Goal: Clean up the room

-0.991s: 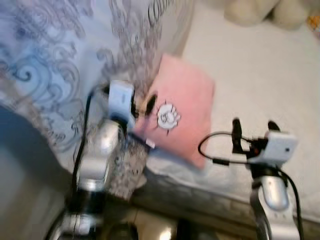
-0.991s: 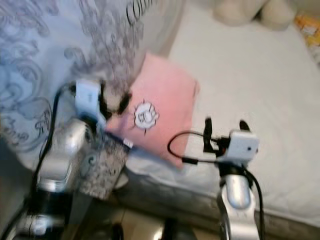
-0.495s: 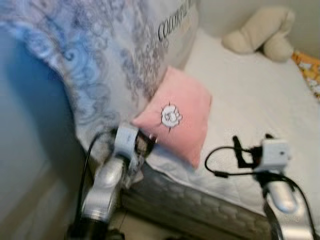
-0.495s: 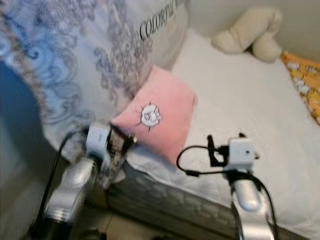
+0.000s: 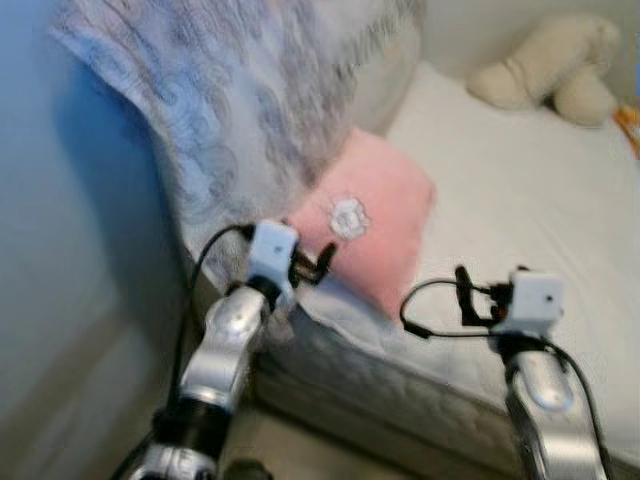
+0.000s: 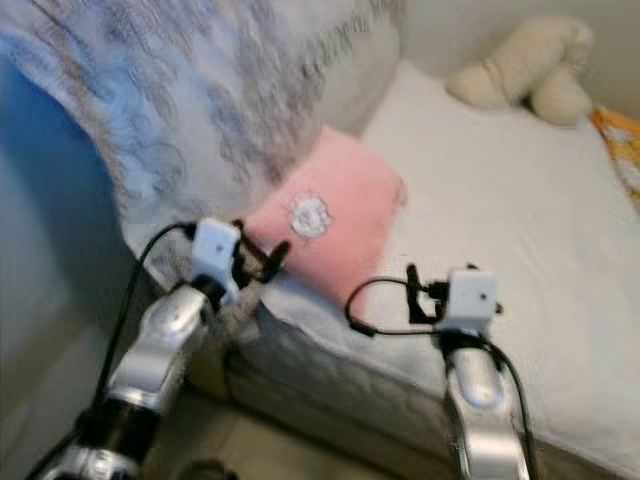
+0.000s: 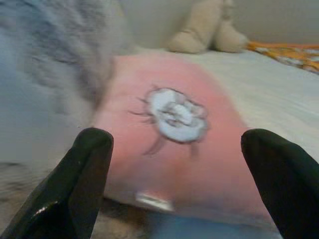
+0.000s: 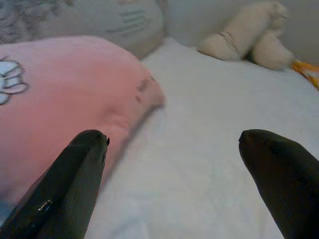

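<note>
A pink pillow (image 5: 375, 225) with a white flower patch (image 7: 175, 113) lies at the near edge of the bed (image 5: 500, 180), leaning against a grey-blue patterned duvet (image 5: 240, 110). My left gripper (image 5: 320, 264) is open just in front of the pillow's near corner, and its two fingers (image 7: 89, 164) frame the pillow without touching it. To the right, my right gripper (image 5: 488, 288) hovers open above the white sheet, with the pillow's right edge (image 8: 75, 94) off to one side.
A cream plush toy (image 5: 555, 75) lies at the far end of the bed, with an orange patterned cloth (image 5: 630, 120) beside it. The quilted mattress side (image 5: 390, 370) faces me. A blue wall (image 5: 70, 240) and floor strip run along the left.
The camera has swung and pulled back, so the whole scene has shifted. My left gripper has come down from the pillow's left edge to its near corner. The right arm has shifted and come down a little.
</note>
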